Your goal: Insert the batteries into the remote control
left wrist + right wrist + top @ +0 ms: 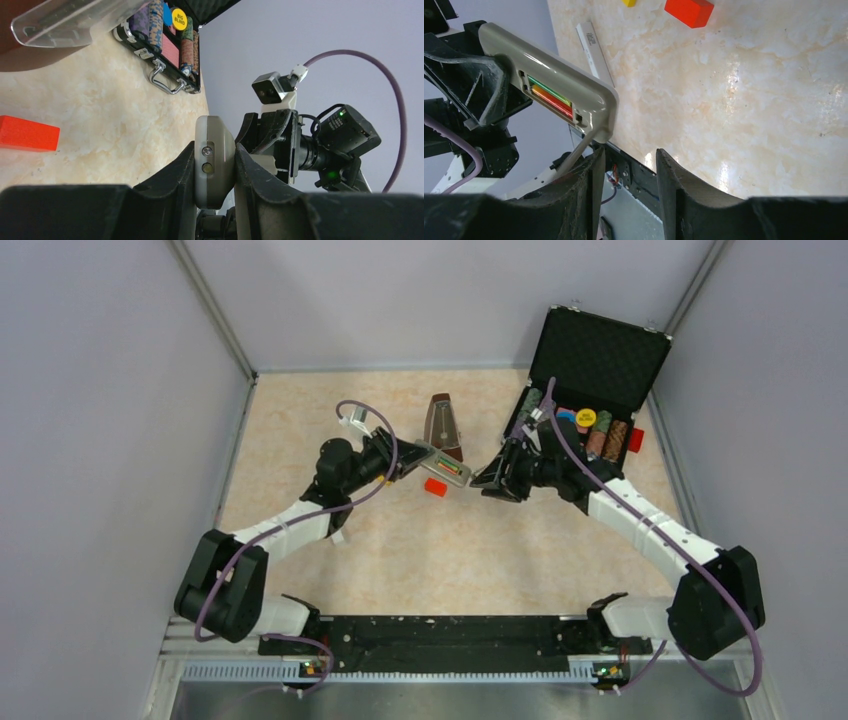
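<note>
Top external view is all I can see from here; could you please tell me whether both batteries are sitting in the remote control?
Observer: Yes. The right wrist view looks into the recess of the remote control. The green battery and the red-orange battery lie side by side in it, uncovered.
Operator: Thank you. How is the remote held?
Observer: The left wrist view shows the left gripper closed on one end of it, pressing both of its sides.
Operator: And is the right gripper carrying anything?
Observer: No. In its own view the right gripper is open and empty, just short of the remote.
</note>
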`<state>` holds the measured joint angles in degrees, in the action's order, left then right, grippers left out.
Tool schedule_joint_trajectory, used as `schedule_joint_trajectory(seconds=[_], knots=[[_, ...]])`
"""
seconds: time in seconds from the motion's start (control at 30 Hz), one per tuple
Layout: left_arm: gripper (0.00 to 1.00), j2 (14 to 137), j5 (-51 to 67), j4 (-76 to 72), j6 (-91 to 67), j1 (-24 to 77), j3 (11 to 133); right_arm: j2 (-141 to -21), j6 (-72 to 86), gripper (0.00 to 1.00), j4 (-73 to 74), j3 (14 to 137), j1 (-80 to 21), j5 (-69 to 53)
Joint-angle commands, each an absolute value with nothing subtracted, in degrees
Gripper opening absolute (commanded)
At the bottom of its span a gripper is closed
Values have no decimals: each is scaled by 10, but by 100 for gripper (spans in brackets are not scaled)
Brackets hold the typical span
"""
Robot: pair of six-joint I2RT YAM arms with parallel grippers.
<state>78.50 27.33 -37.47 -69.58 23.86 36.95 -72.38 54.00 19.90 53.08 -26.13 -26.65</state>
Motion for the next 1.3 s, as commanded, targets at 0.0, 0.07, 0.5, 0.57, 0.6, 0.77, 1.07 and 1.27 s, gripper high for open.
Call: schedule_joint_trajectory(seconds=[0.0, 0.07, 0.5, 0.57, 0.6, 0.77, 1.07, 1.27], knots=[[0, 776, 267, -437, -714, 232, 371, -706, 532, 42, 203, 560, -252, -266], [0, 780, 270, -439, -714, 232, 374, -709, 529, 43, 204, 564, -252, -267], [0, 768, 254, -318, -612, 231, 371, -739, 448, 43, 210, 543, -252, -224], [0, 771, 260, -315, -599, 231, 360, -749, 418, 44, 215, 534, -251, -194], [0, 773, 263, -315, -591, 232, 356, -755, 400, 43, 222, 532, -251, -175], [0, 791, 268, -299, -558, 239, 336, -776, 340, 44, 237, 516, -250, -39], [0, 837, 251, -325, -538, 263, 301, -864, 305, 52, 188, 526, -228, 134], [3, 868, 209, -428, -571, 278, 226, -930, 306, 51, 186, 577, -225, 230]])
